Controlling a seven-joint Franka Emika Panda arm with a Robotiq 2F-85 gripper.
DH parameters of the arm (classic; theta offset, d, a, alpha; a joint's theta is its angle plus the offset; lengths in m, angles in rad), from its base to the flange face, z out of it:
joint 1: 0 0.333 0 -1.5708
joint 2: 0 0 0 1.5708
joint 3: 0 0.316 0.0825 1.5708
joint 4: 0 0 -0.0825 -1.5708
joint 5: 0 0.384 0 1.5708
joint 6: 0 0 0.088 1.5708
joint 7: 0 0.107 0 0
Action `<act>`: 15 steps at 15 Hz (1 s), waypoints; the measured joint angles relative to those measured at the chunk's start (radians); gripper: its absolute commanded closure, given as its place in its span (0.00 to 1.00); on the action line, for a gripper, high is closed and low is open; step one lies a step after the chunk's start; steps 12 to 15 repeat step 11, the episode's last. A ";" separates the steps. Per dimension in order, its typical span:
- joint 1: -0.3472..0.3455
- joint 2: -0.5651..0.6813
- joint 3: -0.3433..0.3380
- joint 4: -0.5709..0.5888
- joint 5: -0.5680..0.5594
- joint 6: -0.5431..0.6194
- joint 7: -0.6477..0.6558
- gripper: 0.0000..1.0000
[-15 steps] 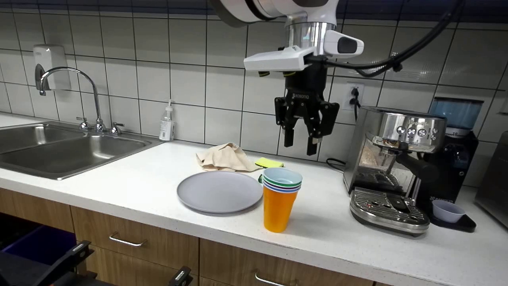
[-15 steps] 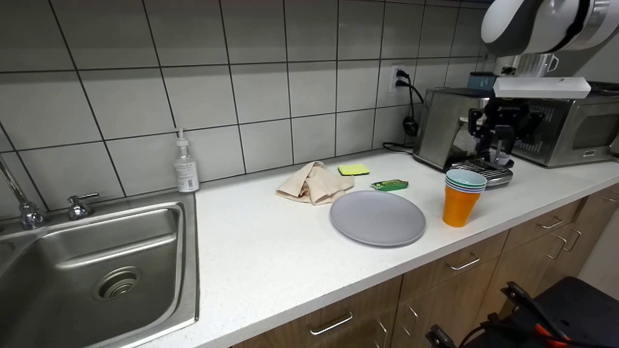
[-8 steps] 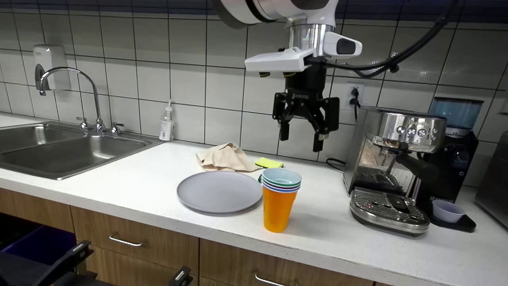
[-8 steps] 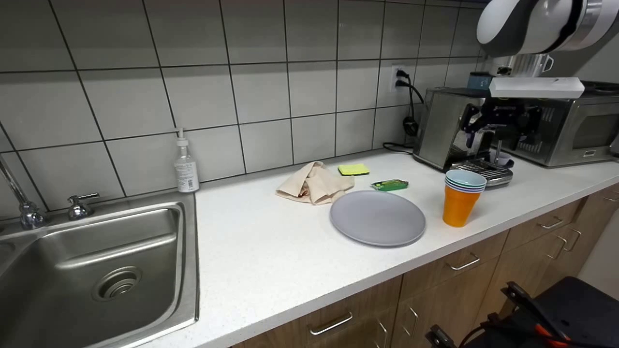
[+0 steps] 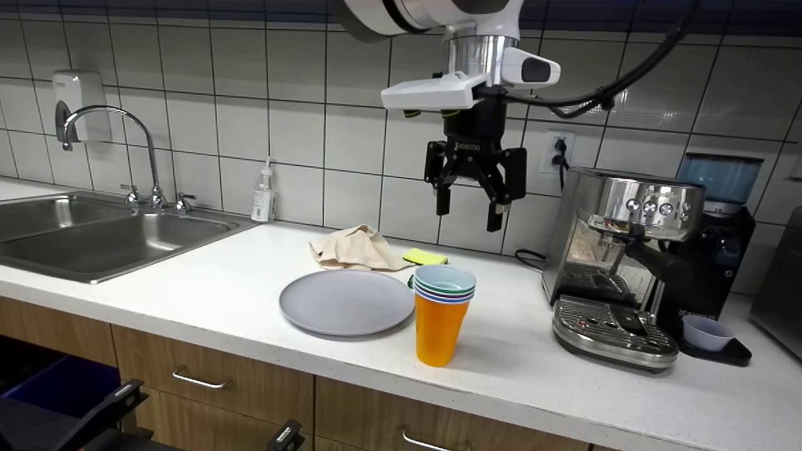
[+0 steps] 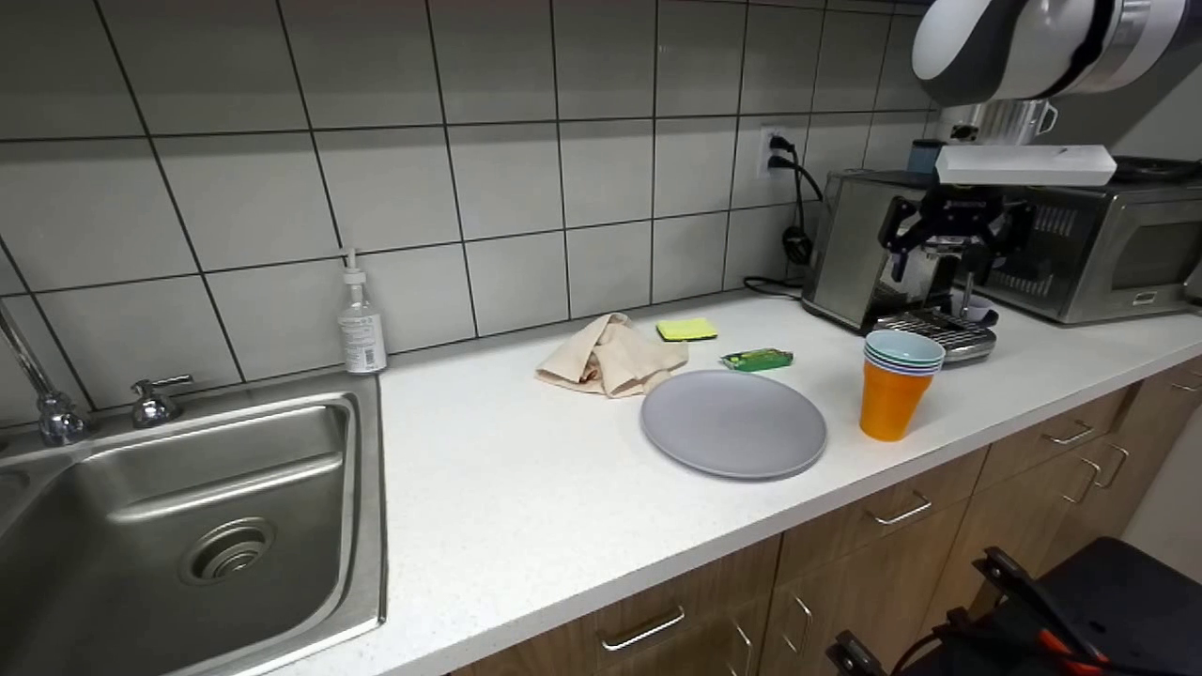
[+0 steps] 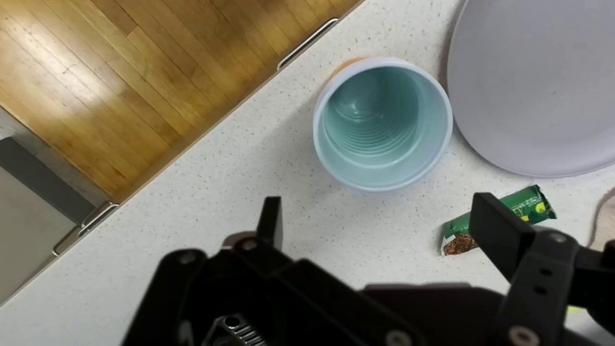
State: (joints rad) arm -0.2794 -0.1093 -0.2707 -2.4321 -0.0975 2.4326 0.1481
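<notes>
showing cup's inner ribs (image 7: 372, 138): wrist view only

In an exterior view, the sink (image 6: 368, 507) is set into the counter (image 6: 526, 488) at the left, and the soap bottle (image 6: 362, 329) stands at its back right corner. In the middle lies the plate (image 6: 734, 422). Behind it lie 3 things: the cloth (image 6: 610, 359) at the left, the sponge (image 6: 686, 329) farther back, and the snack bar (image 6: 759, 360) at the right. The nested cups (image 6: 890, 399) stand just right of the plate; the coffee machine (image 6: 850, 249) and the microwave (image 6: 1150, 253) stand farther right. The gripper (image 5: 468, 210) is above the counter.
</notes>
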 measured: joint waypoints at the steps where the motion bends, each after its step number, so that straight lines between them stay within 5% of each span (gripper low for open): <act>1: 0.005 0.000 0.001 0.002 0.001 0.000 0.000 0.00; 15: 0.036 0.000 0.015 0.009 0.020 0.000 -0.004 0.00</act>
